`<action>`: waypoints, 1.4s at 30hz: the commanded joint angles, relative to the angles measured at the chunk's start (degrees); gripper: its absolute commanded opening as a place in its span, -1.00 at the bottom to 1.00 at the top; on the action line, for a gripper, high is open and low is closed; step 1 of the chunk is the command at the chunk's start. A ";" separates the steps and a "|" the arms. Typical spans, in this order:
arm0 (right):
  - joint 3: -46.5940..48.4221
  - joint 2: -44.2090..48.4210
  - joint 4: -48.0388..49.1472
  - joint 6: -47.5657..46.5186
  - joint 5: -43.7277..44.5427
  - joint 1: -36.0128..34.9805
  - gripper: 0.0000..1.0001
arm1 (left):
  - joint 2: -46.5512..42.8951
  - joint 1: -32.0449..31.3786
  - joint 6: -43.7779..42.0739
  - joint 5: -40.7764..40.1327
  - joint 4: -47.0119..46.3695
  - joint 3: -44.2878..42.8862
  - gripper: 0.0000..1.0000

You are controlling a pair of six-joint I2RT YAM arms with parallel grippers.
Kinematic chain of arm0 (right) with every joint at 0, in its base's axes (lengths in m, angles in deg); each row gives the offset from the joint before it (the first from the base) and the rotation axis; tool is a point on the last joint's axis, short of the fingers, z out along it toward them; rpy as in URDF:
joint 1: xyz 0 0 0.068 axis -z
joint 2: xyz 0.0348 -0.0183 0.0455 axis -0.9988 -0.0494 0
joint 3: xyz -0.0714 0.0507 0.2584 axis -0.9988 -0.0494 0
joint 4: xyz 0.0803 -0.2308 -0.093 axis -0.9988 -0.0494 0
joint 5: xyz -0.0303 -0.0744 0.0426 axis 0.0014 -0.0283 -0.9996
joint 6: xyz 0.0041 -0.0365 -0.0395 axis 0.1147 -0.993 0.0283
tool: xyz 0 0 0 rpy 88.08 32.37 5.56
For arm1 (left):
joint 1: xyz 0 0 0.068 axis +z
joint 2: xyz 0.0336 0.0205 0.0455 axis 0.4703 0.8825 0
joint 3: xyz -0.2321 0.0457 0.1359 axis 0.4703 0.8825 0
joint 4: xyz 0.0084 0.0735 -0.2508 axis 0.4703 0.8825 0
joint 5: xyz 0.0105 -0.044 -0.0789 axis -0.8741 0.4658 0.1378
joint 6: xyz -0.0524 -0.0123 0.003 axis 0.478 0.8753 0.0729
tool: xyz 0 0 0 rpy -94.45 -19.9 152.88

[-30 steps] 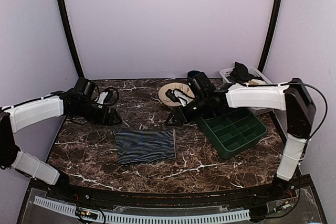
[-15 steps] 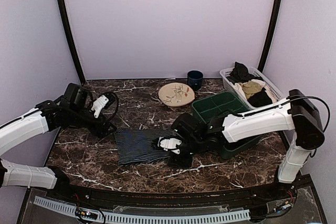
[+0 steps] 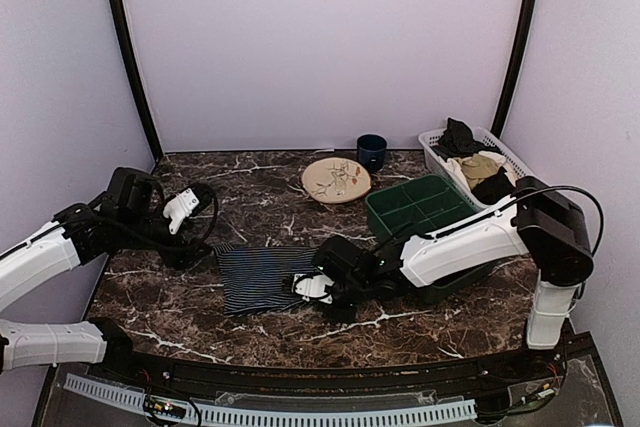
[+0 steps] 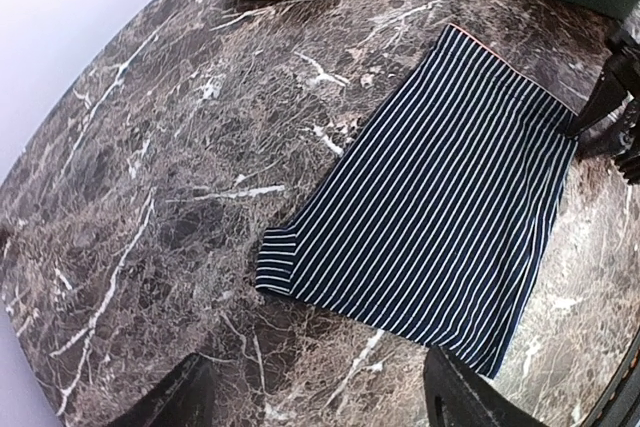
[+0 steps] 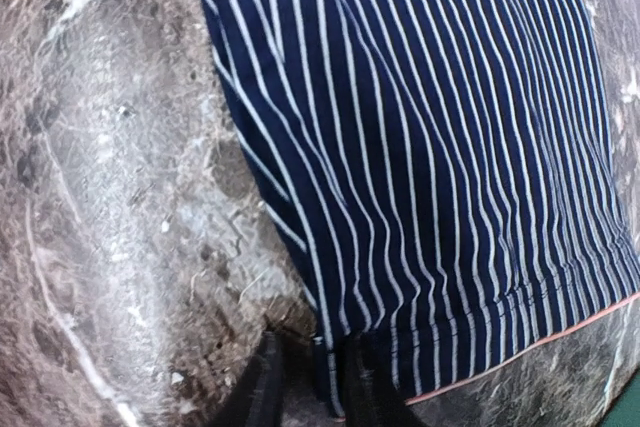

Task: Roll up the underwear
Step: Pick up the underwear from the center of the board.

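The right arm is stretched low across the table (image 3: 420, 325), and its gripper (image 3: 312, 287) is set down at the right edge of the underwear (image 3: 260, 277), which is spread flat at the middle. The jaws are held narrowly apart astride the hem; whether it is pinched cannot be told. The left gripper (image 4: 318, 372) is held raised to the left of the cloth, wide open and empty.

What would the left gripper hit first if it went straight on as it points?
Probably the underwear, lying flat just ahead of the open left gripper. The bare table might come first, as depth is unclear.
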 commanded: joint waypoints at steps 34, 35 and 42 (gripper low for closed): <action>-2.46 0.20 -0.90 0.47 2.58 -1.23 -1.00 | 19.67 -22.12 -19.13 -0.79 -6.07 10.53 -0.33; -2.48 0.35 -0.94 0.47 2.56 -1.23 -1.00 | 20.06 -22.16 -19.19 -0.88 -6.35 10.83 -0.36; -2.32 1.32 -1.81 0.12 1.77 -0.94 -1.00 | 21.96 -22.20 -19.43 -3.41 -7.07 11.84 -0.70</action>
